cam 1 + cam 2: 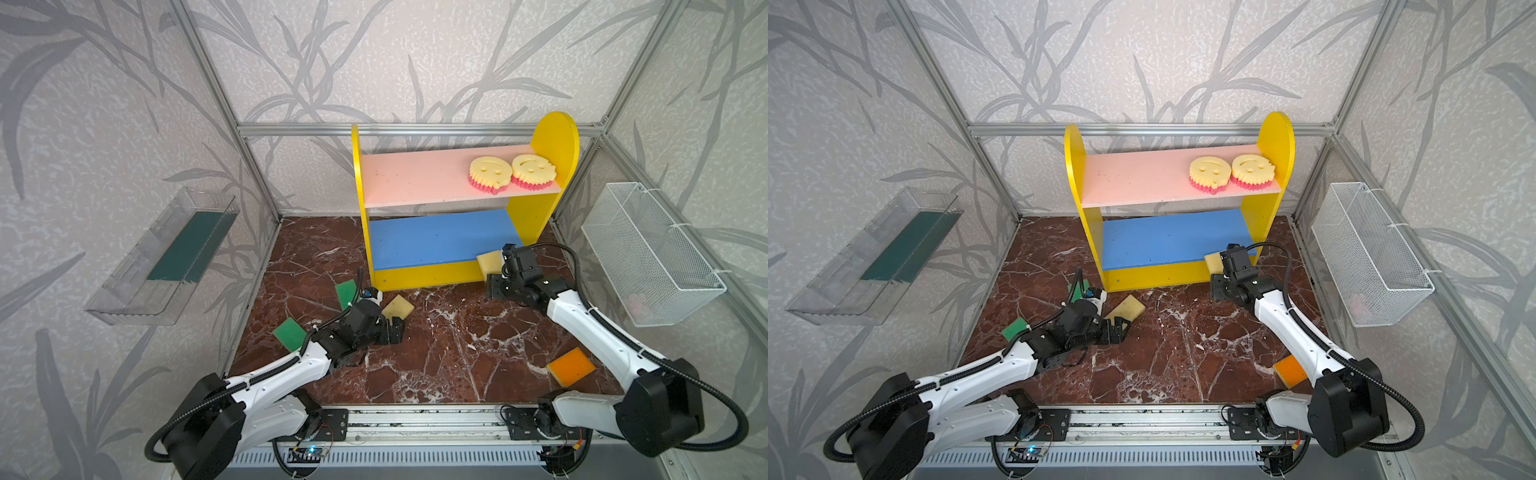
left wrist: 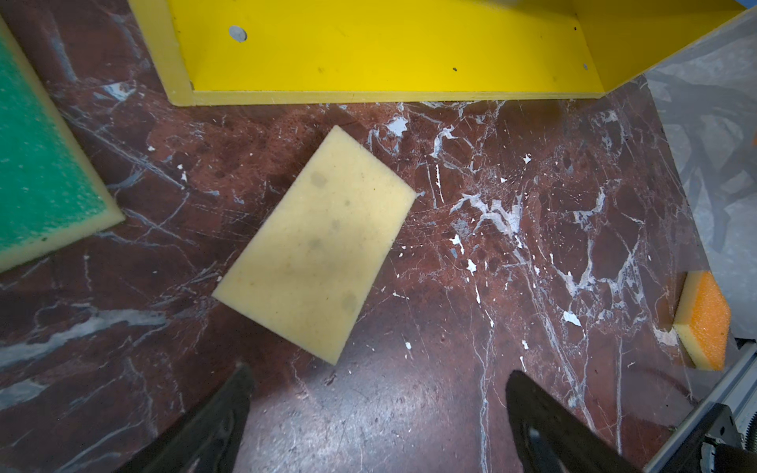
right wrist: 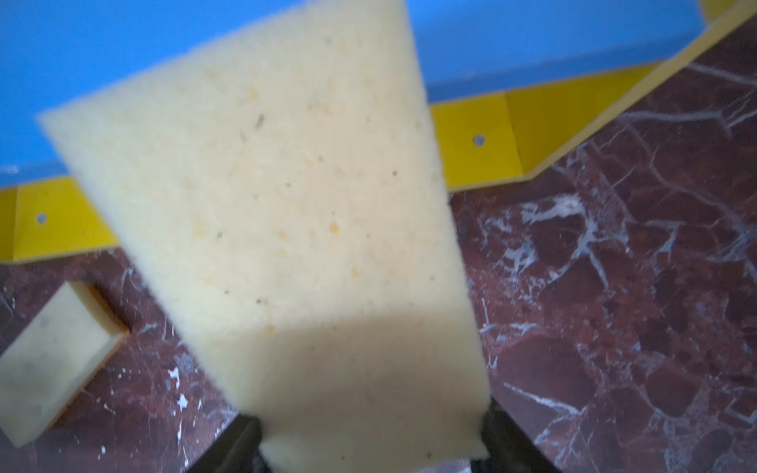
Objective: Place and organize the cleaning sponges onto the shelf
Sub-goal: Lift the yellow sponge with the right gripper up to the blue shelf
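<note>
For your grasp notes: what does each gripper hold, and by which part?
Right gripper: pale yellow sponge, pinched at one end between the jaws. Left gripper: open, holding nothing.

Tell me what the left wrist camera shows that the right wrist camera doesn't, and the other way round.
Only the left wrist view: a green sponge, an orange sponge, and the open left gripper with nothing between its fingers.
Only the right wrist view: the blue lower board and a pale yellow sponge clamped in the right gripper.
Both: the marble floor, the yellow front of the shelf, and the loose pale sponge lying on the floor.
</note>
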Controlling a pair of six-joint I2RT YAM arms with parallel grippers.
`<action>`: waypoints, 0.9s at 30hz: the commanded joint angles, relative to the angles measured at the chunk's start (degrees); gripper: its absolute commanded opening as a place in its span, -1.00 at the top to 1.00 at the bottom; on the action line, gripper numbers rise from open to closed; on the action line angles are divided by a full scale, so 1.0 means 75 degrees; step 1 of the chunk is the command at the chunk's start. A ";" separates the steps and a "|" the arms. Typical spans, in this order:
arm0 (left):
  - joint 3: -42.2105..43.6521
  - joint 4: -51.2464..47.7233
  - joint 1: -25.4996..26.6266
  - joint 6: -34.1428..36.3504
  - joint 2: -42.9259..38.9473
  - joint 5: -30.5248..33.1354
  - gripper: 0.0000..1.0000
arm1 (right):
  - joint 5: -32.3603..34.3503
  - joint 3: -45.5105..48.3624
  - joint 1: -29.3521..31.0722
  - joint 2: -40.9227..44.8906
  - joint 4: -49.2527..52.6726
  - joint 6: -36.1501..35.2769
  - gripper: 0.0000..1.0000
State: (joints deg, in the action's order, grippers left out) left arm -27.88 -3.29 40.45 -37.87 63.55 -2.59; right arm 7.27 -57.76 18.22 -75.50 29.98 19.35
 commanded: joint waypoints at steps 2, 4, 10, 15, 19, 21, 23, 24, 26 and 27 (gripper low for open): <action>0.0045 0.0122 -0.0034 0.0138 0.0160 0.0157 -0.96 | 0.0533 -0.0740 -0.0175 -0.0689 -0.0296 -0.0394 -0.35; 0.0023 0.0157 -0.0037 0.0150 0.0241 0.0124 -0.96 | 0.0660 -0.1053 -0.0234 -0.0956 -0.0323 -0.0469 -0.35; -0.0049 0.0262 -0.0037 0.0162 0.0455 0.0038 -0.96 | 0.0780 -0.1826 -0.0491 -0.1638 -0.0422 -0.0588 -0.39; -0.0071 0.0303 -0.0037 0.0186 0.0549 0.0029 -0.96 | 0.0832 -0.2213 -0.0670 -0.1980 -0.0570 -0.0634 -0.39; -0.0040 0.0377 -0.0031 0.0174 0.0600 0.0023 -0.96 | 0.0830 -0.2317 -0.0791 -0.2159 -0.0734 -0.0637 -0.40; -0.0041 0.0398 -0.0035 0.0162 0.0641 0.0004 -0.96 | 0.0850 -0.2364 -0.0855 -0.2233 -0.0793 -0.0641 -0.41; -0.0053 0.0403 -0.0032 0.0162 0.0689 -0.0017 -0.96 | 0.0865 -0.2411 -0.0913 -0.2317 -0.0843 -0.0679 -0.42; -0.0057 0.0398 -0.0036 0.0162 0.0708 -0.0018 -0.96 | 0.0891 -0.2453 -0.0949 -0.2358 -0.0837 -0.0689 -0.42; -0.0065 0.0435 -0.0037 0.0151 0.0748 -0.0023 -0.96 | 0.0929 -0.2494 -0.1015 -0.2430 -0.0858 -0.0702 -0.43; -0.0067 0.0439 -0.0037 0.0150 0.0761 -0.0041 -0.96 | 0.0946 -0.2506 -0.1044 -0.2457 -0.0906 -0.0694 -0.43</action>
State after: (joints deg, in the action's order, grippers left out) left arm -27.88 -1.02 40.45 -37.06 68.66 -2.96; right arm 13.08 -74.76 11.22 -93.08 24.60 14.70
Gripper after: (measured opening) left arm 0.980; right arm 0.716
